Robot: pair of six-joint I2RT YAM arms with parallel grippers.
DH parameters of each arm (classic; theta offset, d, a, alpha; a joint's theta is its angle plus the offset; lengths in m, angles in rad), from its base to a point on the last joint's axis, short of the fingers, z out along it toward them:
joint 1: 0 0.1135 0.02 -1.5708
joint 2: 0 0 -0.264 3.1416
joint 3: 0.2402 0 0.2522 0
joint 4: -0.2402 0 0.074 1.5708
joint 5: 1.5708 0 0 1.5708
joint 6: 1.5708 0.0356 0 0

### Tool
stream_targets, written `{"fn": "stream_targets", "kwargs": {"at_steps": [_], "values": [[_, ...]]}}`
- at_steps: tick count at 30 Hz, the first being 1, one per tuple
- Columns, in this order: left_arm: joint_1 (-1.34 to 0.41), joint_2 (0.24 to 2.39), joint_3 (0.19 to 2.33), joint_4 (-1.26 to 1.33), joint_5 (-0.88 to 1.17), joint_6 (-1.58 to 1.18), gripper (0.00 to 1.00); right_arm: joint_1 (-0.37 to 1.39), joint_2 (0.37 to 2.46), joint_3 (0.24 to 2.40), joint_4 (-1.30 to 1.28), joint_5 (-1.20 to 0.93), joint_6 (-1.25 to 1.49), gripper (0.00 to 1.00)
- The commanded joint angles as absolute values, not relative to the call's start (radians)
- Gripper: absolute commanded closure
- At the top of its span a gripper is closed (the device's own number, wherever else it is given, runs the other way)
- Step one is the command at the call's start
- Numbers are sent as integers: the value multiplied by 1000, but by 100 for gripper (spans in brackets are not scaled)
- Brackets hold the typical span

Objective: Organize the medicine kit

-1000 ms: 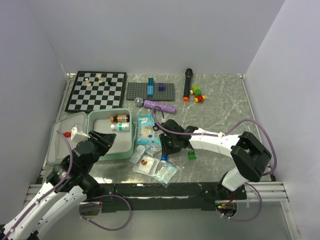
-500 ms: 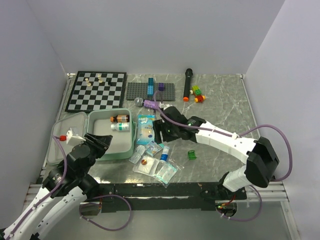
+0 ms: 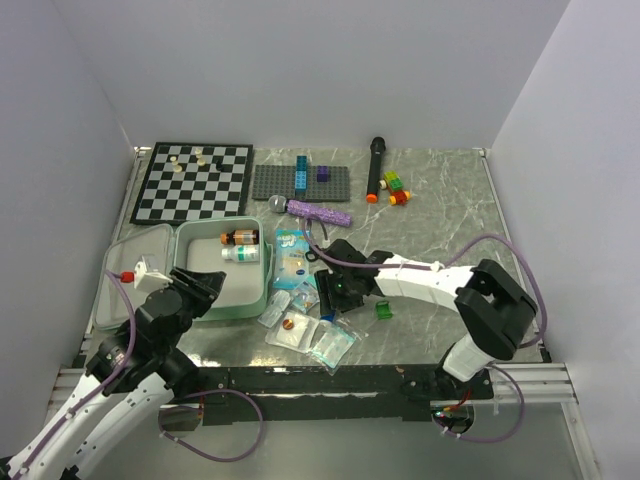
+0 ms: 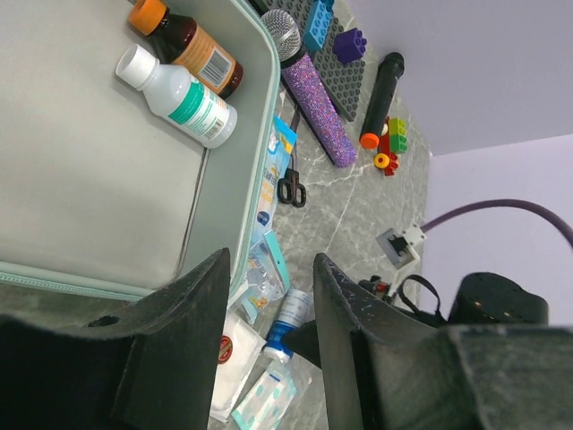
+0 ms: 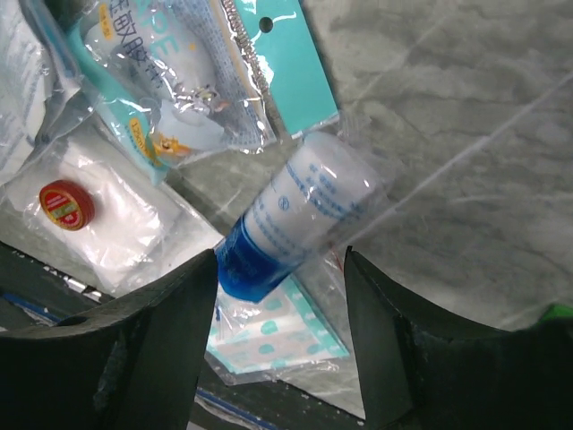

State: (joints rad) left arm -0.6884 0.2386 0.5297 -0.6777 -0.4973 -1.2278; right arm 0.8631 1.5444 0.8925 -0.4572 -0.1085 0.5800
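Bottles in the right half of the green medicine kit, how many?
2. An orange-capped brown bottle lies by the far wall; a white bottle with a green label lies beside it, nearer the arms. Its near edge is partly hidden.

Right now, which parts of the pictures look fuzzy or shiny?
Right wrist view: the right gripper is dark and fuzzy, and the plastic wrap on the blue-and-white tube shines with glare. Left wrist view: the left gripper is a blurry dark shape, but the white bottle looks sharp. Top view: even light, only soft shadows on the table.
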Motion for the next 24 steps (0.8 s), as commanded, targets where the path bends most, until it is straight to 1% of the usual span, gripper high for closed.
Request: {"fn": "stream_targets", "kwargs": {"at_steps": [1, 4, 7, 12, 16, 18, 19, 20, 21, 22, 23, 24], "values": [[-689, 219, 534, -684, -495, -1247, 53, 854, 1615, 946, -422, -118, 577, 40], [-686, 204, 529, -690, -499, -1252, 53, 848, 1629, 956, -442, -101, 563, 51], [-689, 204, 529, -695, -502, -1250, 53, 848, 1597, 965, -481, -45, 539, 64], [-687, 212, 529, -683, -500, -1243, 53, 865, 1461, 1020, -540, 72, 413, 74], [-686, 213, 537, -684, -503, -1236, 53, 899, 1332, 1068, -479, 107, 232, 75], [-689, 212, 540, -684, -505, -1232, 53, 905, 1306, 1097, -399, 48, 123, 70], [-686, 212, 541, -686, -508, -1230, 53, 908, 1304, 1109, -349, 8, 70, 65], [-689, 212, 546, -690, -509, -1230, 53, 907, 1307, 1103, -275, -74, 23, 62], [-686, 213, 551, -695, -511, -1232, 53, 910, 1310, 1083, -191, -147, -65, 61], [-687, 213, 555, -702, -511, -1232, 53, 917, 1319, 1071, -110, -219, -149, 62], [-687, 213, 563, -713, -509, -1232, 53, 933, 1339, 1060, -47, -247, -226, 64], [-686, 212, 571, -721, -511, -1232, 53, 949, 1363, 1063, 19, -255, -311, 69]]}}
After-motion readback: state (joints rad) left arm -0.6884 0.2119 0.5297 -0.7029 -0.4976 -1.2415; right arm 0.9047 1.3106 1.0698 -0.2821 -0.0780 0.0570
